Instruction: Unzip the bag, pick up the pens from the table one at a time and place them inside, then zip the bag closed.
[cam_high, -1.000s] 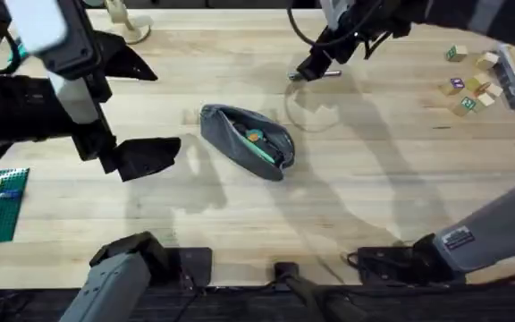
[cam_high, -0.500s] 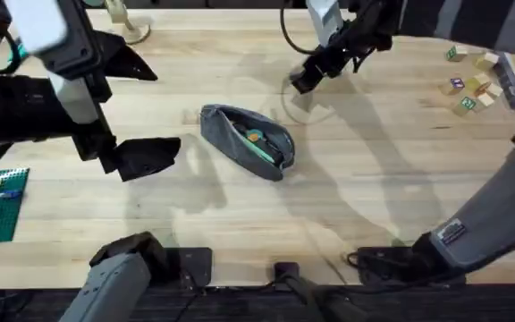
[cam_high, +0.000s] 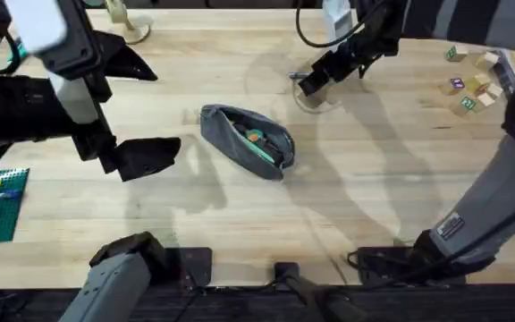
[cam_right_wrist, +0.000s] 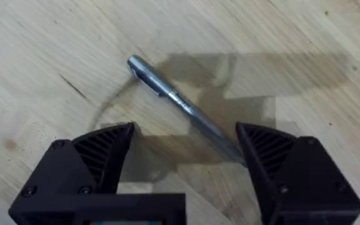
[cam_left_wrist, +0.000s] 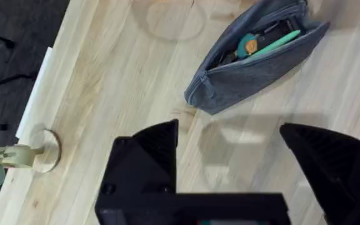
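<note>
The bag (cam_high: 247, 140) lies unzipped mid-surface (cam_high: 240, 224), a teal pen and a small orange-and-teal item (cam_left_wrist: 264, 42) inside. Beyond it the right gripper (cam_right_wrist: 186, 153) hovers, fingers spread, over a silver pen (cam_right_wrist: 183, 107) lying flat — not touching it. The left gripper (cam_left_wrist: 261, 156) hangs near the bag, fingers spread wide.

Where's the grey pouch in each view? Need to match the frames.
Overhead: pouch lies mid-table, unzipped, a teal pen inside, between the left gripper and the right gripper.
Left wrist: pouch beyond the open fingers, the teal pen inside.
Right wrist: not in it; a silver pen lies on the table.
Shared landmark: the teal pen, in the overhead and left wrist views.
</note>
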### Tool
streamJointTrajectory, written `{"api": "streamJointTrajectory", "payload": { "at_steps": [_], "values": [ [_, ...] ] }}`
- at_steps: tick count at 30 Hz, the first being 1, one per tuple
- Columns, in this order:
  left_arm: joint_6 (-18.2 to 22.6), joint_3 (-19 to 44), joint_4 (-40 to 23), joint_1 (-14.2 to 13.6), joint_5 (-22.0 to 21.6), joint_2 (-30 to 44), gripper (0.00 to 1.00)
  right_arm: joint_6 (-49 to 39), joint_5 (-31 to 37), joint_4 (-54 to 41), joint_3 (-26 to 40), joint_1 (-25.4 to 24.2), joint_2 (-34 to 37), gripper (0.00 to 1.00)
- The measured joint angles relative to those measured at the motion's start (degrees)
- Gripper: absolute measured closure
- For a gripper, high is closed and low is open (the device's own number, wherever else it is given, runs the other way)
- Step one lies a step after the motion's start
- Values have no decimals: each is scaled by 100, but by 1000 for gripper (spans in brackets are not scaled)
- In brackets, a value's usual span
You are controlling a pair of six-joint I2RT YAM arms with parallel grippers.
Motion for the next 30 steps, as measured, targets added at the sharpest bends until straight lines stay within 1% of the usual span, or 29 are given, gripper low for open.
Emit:
{"api": "streamJointTrajectory", "payload": {
  "at_steps": [5, 6, 8, 9, 10, 12, 13, 14, 15, 24, 27, 30],
  "values": [
    [0, 0, 1, 0, 0, 0, 8, 16, 0, -71, 58, 0, 38, 5],
    [0, 0, -1, -2, 0, 0, 8, 13, 0, -89, 72, 0, 47, 19],
    [0, 0, -9, -2, 0, 0, 8, 16, 52, -86, 95, -10, 66, 129],
    [0, 0, -18, -2, 0, 0, 8, 13, 74, -77, 108, -25, 81, 214],
    [0, 0, -21, -2, 0, 0, 6, 17, 92, -48, 125, -51, 101, 537],
    [0, 0, -21, -2, 0, 0, 7, 18, 117, -30, 125, -48, 101, 811],
    [0, 0, -21, -2, 0, 0, 7, 39, 142, 0, 125, -48, 101, 922],
    [0, 0, -21, -2, 0, 0, 7, 58, 159, 20, 136, -48, 101, 952],
    [0, 0, -21, -2, 0, 0, 7, 65, 178, 35, 138, -45, 101, 960],
    [0, 0, -21, -2, 0, 0, 7, 77, 272, -83, 129, -22, 25, 969],
    [0, 0, -21, -2, 0, 0, 7, 80, 325, -222, 39, -11, -171, 969],
    [0, 0, -21, -2, 0, 0, 7, 80, 345, -278, 10, 0, -564, 969]
  ]
}}
